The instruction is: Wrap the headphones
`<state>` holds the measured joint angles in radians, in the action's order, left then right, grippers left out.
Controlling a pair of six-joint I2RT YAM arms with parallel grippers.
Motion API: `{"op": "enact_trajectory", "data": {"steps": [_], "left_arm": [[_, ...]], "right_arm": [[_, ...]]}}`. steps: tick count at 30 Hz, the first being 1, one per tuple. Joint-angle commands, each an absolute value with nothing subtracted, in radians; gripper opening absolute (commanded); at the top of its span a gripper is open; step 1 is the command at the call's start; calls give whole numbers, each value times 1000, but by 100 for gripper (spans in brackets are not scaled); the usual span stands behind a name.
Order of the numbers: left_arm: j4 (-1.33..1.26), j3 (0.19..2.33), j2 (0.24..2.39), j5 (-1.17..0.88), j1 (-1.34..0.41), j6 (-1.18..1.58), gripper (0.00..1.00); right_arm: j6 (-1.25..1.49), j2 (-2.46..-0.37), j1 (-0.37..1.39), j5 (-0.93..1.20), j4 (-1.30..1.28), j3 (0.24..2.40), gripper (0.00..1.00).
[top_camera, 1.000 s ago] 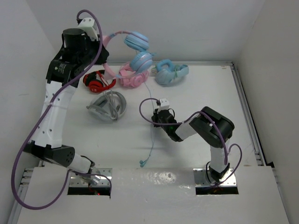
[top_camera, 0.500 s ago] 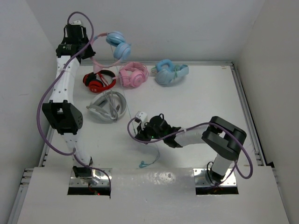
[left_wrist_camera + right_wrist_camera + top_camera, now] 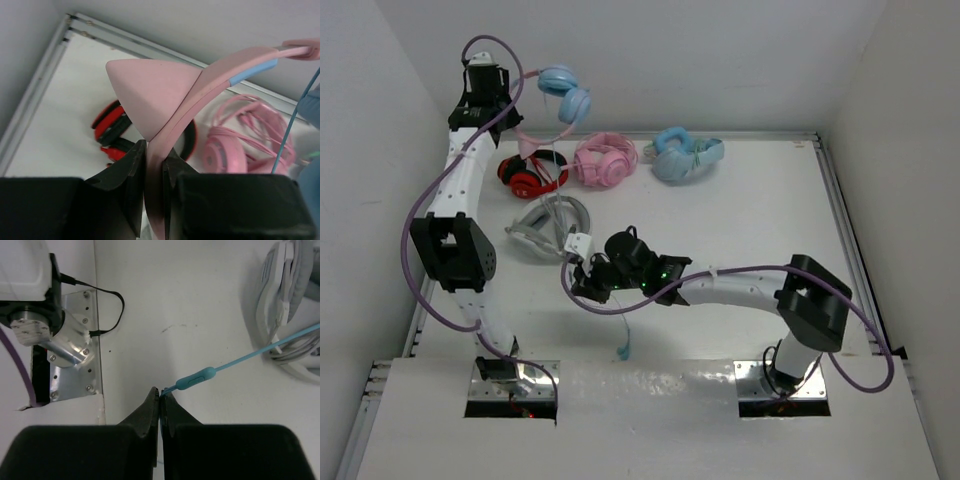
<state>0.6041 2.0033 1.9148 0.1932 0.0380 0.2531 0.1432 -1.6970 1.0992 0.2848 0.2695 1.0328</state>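
Here the left claw (image 3: 154,152) is clamped on the thin pink headband (image 3: 215,75) of the headphones (image 3: 560,80), just beneath a cat ear (image 3: 150,92). It holds them raised above the far left corner of the worktop (image 3: 750,220), with the blue earcups (image 3: 577,103) in the air against the back wall. The teal cable (image 3: 250,356) runs down from them to the right claw (image 3: 160,395), whose jaws are pressed together on it right beside the inline remote (image 3: 196,377), over the left half of the worktop. The cable's loose end (image 3: 623,348) shows near the near edge. On the worktop lie a red pair (image 3: 532,177), an all-pink pair (image 3: 607,160), a light blue pair (image 3: 685,155) and a white pair (image 3: 550,225).
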Motion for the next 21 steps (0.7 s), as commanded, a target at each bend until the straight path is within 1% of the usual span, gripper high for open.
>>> {"op": "enact_trajectory", "data": {"steps": [1,2,5,8,9,10,11,13,15,17,18,21], "left_arm": [[423,2043,1905,359,26,224,0],[425,2055,1919,371,23,213,0],[387,2042,1921,408,11,158,0],[338,2022,1907,478,-57,43,0],[321,1987,1899,495,-75,10,0],[270,1961,1890,529,-95,-91,0],[238,1891,1861,540,-141,-145,0],[174,1817,1830,528,-190,-298,0],[176,1731,1780,503,-259,-406,0],[169,1639,1718,473,-317,-449,0],[172,1612,1704,472,-336,-489,0],[183,1523,1665,509,-431,-569,0]], "right_arm": [[17,-1583,1149,210,103,1106,0],[9,-1560,1147,186,91,1106,0],[-57,-1459,1147,10,55,1082,0],[-90,-1390,1147,-110,17,1084,0],[-104,-1381,1147,-199,5,1094,0],[-112,-1370,1146,-243,-23,1113,0],[-133,-1349,1144,-288,-26,1120,0],[-156,-1327,1125,-406,-20,1143,0],[-164,-1309,1060,-483,-35,1170,0],[-147,-1293,999,-500,-46,1203,0],[-140,-1284,933,-505,-37,1206,0],[-152,-1253,833,-558,-5,1193,0]]}}
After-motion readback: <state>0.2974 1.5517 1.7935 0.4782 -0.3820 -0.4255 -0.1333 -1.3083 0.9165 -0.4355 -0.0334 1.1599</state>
